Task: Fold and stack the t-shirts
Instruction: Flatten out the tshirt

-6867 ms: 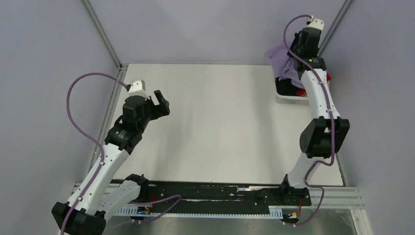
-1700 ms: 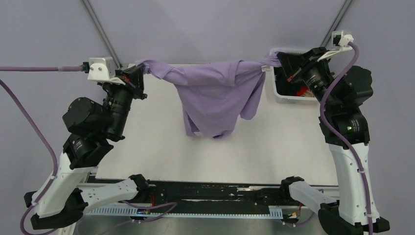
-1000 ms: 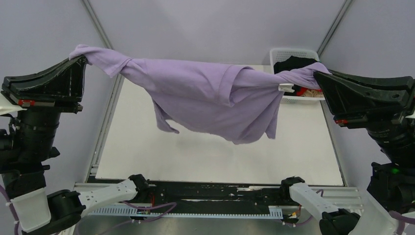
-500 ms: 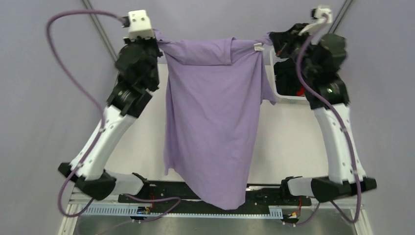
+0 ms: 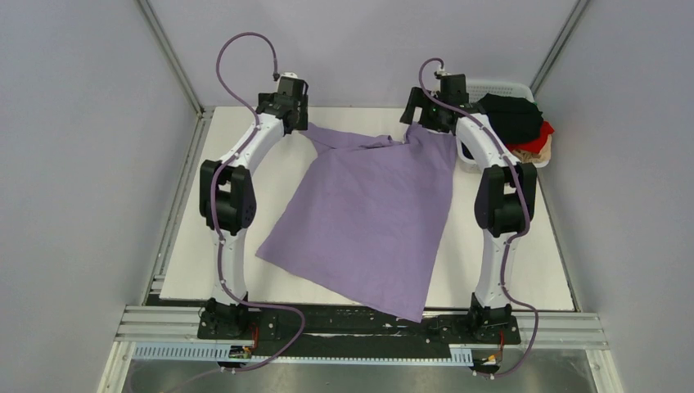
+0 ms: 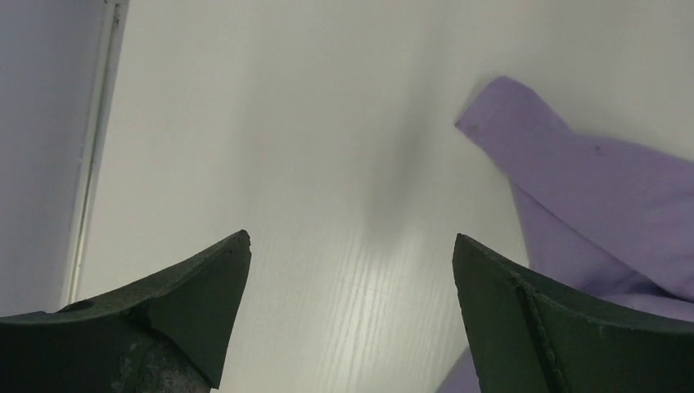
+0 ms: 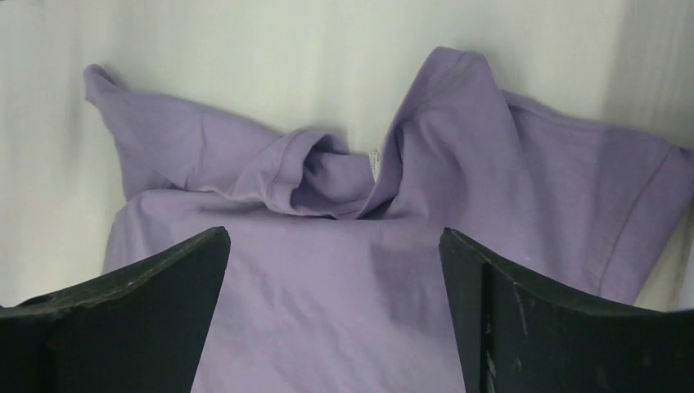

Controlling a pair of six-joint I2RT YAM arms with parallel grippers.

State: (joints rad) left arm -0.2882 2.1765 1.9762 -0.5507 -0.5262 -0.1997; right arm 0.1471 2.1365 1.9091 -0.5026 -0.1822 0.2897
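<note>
Purple t-shirt (image 5: 368,213) dropped onto table (image 5: 532,262), jaws open at its collar end

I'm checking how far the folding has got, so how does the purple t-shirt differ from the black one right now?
The purple t-shirt lies spread nearly flat on the table, while the black t-shirt sits bunched in the white basket at the far right corner. The purple one lies alone; the black one is piled with red cloth and beige cloth. Shared: both are plain, and neither is folded yet.
</note>
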